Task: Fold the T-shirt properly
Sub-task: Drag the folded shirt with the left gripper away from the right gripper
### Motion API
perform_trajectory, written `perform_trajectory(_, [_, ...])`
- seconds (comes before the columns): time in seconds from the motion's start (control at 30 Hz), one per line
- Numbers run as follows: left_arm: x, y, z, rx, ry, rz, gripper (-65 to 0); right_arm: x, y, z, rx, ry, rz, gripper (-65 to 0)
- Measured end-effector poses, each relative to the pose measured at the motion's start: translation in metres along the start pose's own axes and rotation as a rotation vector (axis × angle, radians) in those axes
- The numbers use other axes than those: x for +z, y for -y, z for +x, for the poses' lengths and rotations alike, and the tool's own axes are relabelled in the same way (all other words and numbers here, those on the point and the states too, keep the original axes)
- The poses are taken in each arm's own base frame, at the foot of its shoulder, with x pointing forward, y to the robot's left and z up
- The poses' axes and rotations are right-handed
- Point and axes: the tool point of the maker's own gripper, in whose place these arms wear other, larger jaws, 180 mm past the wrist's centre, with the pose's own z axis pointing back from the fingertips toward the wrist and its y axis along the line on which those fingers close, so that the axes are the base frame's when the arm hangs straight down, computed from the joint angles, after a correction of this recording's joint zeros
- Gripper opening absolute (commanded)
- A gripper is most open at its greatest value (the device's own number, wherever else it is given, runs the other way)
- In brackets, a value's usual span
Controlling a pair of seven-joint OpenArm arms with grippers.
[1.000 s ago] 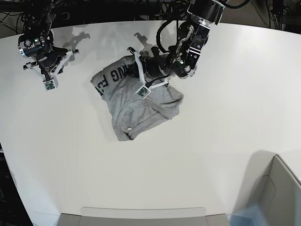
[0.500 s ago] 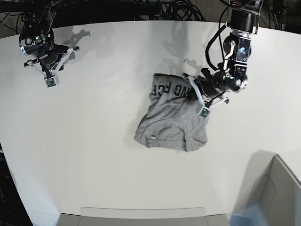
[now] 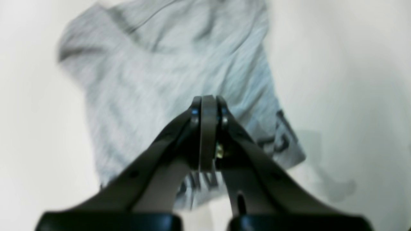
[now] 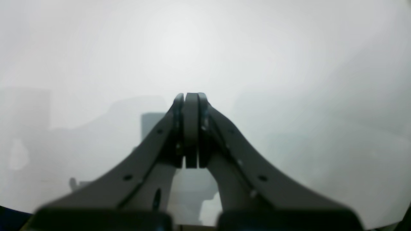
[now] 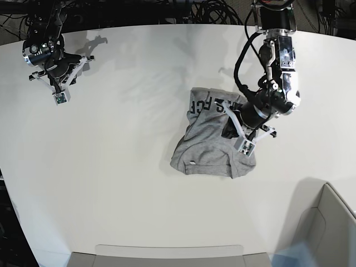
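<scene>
The crumpled heather-grey cotton T-shirt (image 5: 214,133) with black block lettering lies on the white table (image 5: 111,167), directly beneath and beside the left gripper (image 5: 243,144), whose jaws are closed with no cloth visibly held, while the right gripper (image 5: 58,99), also closed and empty, hangs well apart.

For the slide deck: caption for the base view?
Left pincer shut over crumpled grey T-shirt; right pincer idle at far table corner.
</scene>
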Motion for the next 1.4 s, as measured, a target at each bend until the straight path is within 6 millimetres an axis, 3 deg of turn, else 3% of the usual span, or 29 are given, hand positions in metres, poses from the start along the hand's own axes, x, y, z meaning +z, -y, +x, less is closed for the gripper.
perform_trajectory(0.1, [-0.018,0.003,-0.001,0.049,-0.018,-0.026,-65.0,0.000,0.000,-0.002,0.000,-0.006,-0.002,-65.0])
perform_trajectory(0.23, [-0.044,0.005,-0.025,0.119,-0.105,-0.074,-65.0,0.000,0.001,-0.003,-0.001,-0.006,-0.004,-65.0])
perform_trajectory(0.43, [-0.062,0.001,-0.042,0.199,-0.081,-0.096,-65.0,0.001,0.000,-0.008,-0.002,-0.017,-0.002,-65.0])
perform_trajectory(0.53, [-0.063,-0.011,-0.054,0.227,-0.075,-0.117,-65.0,0.001,0.000,-0.008,-0.002,-0.019,-0.002,-65.0])
perform_trajectory(0.63, [-0.061,-0.037,-0.067,0.230,-0.083,-0.076,-65.0,0.001,0.000,-0.008,-0.002,-0.018,-0.001,-65.0])
perform_trajectory(0.9, [-0.034,-0.107,-0.081,0.266,-0.072,0.069,-65.0,0.001,0.000,-0.008,0.001,-0.019,-0.001,-65.0])
perform_trajectory(1.03, [-0.017,-0.118,-0.074,0.206,-0.105,0.142,-65.0,0.009,-0.002,0.007,0.021,0.026,-0.009,-65.0])
perform_trajectory(1.13, [0.008,-0.120,-0.053,0.133,-0.080,0.189,-65.0,0.019,-0.007,0.030,0.059,0.095,-0.014,-65.0])
perform_trajectory(1.23, [0.036,-0.128,-0.009,0.074,0.043,0.253,-65.0,0.031,-0.010,0.057,0.077,0.207,-0.018,-65.0])
perform_trajectory(1.3, [0.055,-0.129,0.016,0.034,0.116,0.289,-65.0,0.030,-0.013,0.060,0.084,0.225,-0.011,-65.0])
perform_trajectory(1.4, [0.078,-0.120,0.016,-0.008,0.113,0.318,-65.0,0.031,-0.019,0.060,0.087,0.267,0.005,-65.0])
